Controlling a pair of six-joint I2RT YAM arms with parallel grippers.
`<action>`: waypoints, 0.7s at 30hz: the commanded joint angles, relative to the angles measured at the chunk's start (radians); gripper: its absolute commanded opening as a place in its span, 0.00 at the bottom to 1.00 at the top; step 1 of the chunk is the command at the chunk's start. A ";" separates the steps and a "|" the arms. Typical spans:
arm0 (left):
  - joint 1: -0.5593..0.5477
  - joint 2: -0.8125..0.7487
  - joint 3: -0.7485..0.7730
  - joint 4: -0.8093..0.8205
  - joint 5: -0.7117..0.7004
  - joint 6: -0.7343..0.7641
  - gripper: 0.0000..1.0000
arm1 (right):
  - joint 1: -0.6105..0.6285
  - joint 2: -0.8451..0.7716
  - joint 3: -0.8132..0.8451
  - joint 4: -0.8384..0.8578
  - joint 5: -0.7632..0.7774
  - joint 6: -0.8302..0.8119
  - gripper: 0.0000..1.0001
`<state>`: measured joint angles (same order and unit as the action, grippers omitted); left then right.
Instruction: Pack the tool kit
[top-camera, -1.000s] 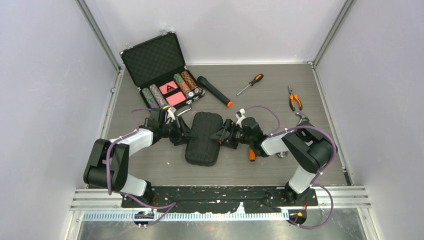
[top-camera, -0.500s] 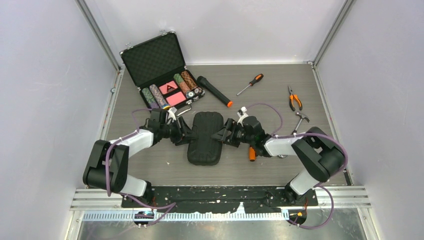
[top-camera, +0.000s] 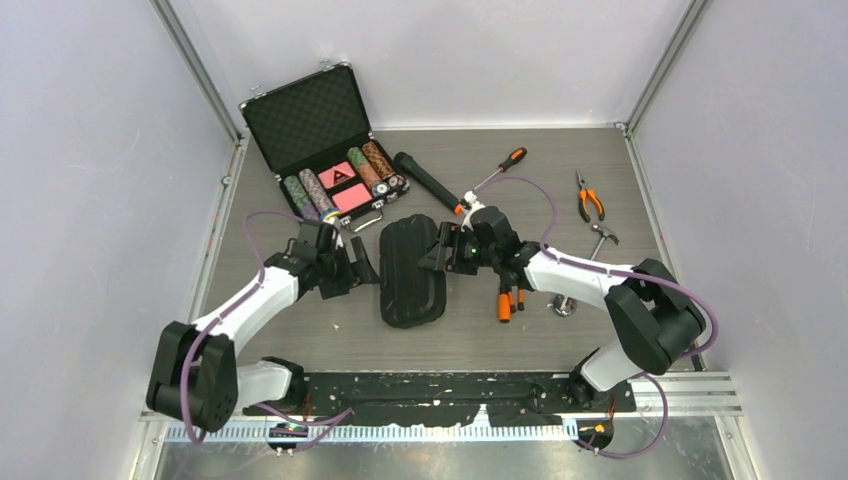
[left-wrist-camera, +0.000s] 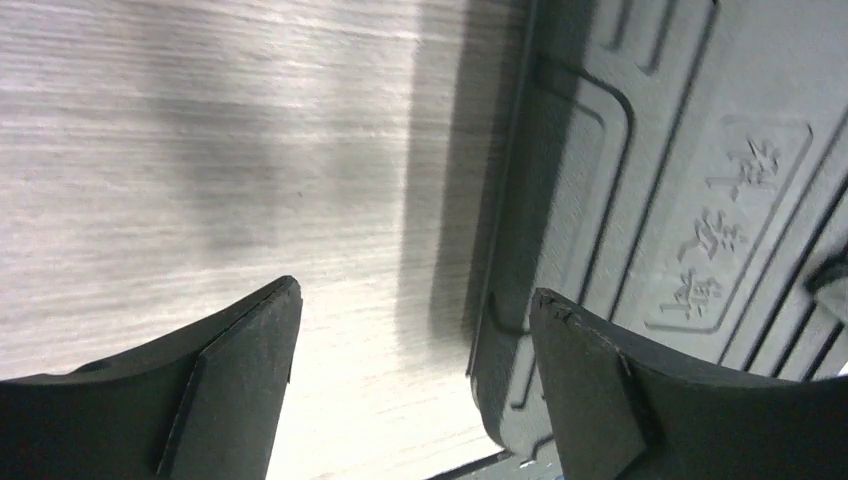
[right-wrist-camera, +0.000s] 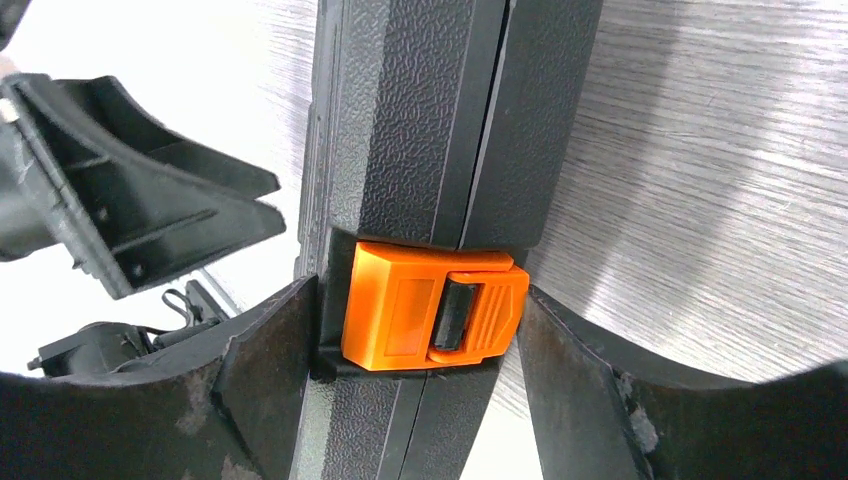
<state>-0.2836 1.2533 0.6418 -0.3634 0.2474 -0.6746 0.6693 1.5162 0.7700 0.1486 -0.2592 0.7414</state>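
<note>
Tool kit case (top-camera: 410, 272) lies shut in the middle of the surface (top-camera: 300, 335), its long side running near to far. It looks tipped, with its right edge raised off the wood.

The right end effector (top-camera: 440, 250) reaches in from the right and straddles that raised edge. In the right wrist view (right-wrist-camera: 418, 290) its two fingers sit either side of the orange latch (right-wrist-camera: 435, 305), which is fastened across the seam. They appear pressed against the two faces of the tool kit case (right-wrist-camera: 420, 120), so it has a grip on the latch edge.

The left end effector (top-camera: 362, 270) is just left of the case, a little apart from it. In the left wrist view (left-wrist-camera: 415, 290) its fingers stand wide apart and hold nothing. Bare wood shows between them, with the ribbed lid (left-wrist-camera: 680, 200) by the right finger.

Still loose on the surface are:
- an orange-handled screwdriver (top-camera: 500, 168) at the far middle
- pliers (top-camera: 589, 197) at the far right
- a hammer (top-camera: 602, 238) just nearer than the pliers
- small orange-handled tools (top-camera: 505, 300) under the right forearm

An open poker chip case (top-camera: 320, 150) sits at the far left, with a black flashlight (top-camera: 428, 183) beside it.
</note>
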 joint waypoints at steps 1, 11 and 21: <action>-0.084 -0.102 0.082 -0.113 -0.128 0.045 0.87 | 0.028 -0.016 0.111 -0.216 0.104 -0.109 0.17; -0.114 -0.345 -0.029 0.034 -0.041 -0.049 0.96 | 0.164 0.015 0.432 -0.613 0.430 -0.202 0.16; -0.120 -0.584 -0.152 0.026 -0.104 -0.047 0.97 | 0.343 0.192 0.720 -0.896 0.731 -0.228 0.15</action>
<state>-0.3992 0.7383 0.5251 -0.3706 0.1818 -0.7078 0.9474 1.6608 1.3609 -0.6365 0.2939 0.5259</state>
